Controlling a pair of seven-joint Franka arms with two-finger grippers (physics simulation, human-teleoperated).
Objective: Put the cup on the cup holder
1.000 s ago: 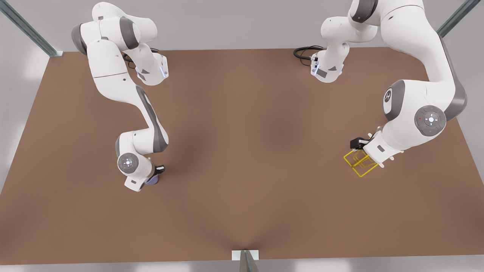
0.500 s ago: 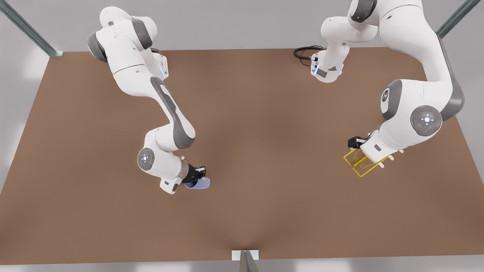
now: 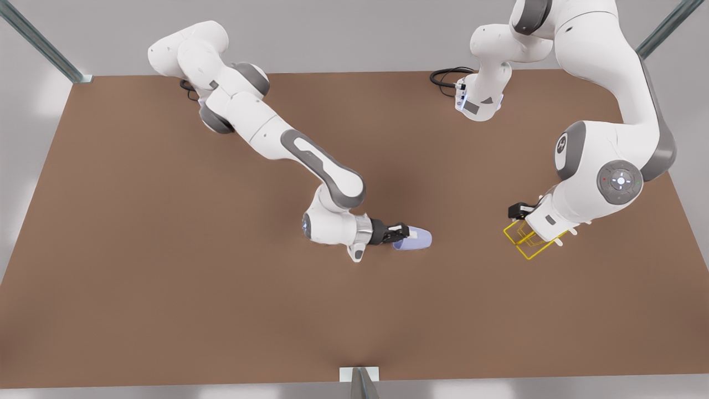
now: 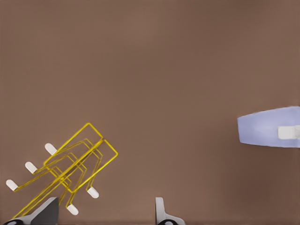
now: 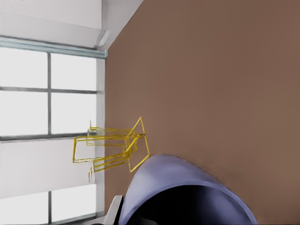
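Plainly legible writing: only a small dark emblem on the grey joint cap of the left arm (image 3: 564, 143), too small to read; glowing round status panel on the next joint along.

Right pincer (image 3: 403, 233) pinching the cup (image 3: 414, 239) at its open end, fingers pressed onto the wall near the rim. Cup tipped onto its side, mouth toward the pincer, closed narrow end pointing away from it, toward the front view's right. Lavender-blue, plain, tapered, handleless; inside much darker, nearly black in the right wrist view (image 5: 187, 187). Seen from the left wrist too (image 4: 267, 131), with a white finger pad (image 4: 288, 132) lying flat on its outer wall. Cannot tell whether lifted clear of the brown table (image 3: 166, 277) or skimming it.

Cup holder (image 3: 529, 244) well apart from the right pincer, out beyond the cup's closed end, resting on the table. Thin bright-yellow wire: rectangular frames stacked close together, slanted prongs ending in white tips (image 4: 70, 164). Visible past the cup's rim in the right wrist view (image 5: 112, 150).

Left pincer (image 4: 103, 218) spread wide, gripping nothing, hovering directly over the cup holder; one finger right by the holder's wire frame, the other off over bare table.
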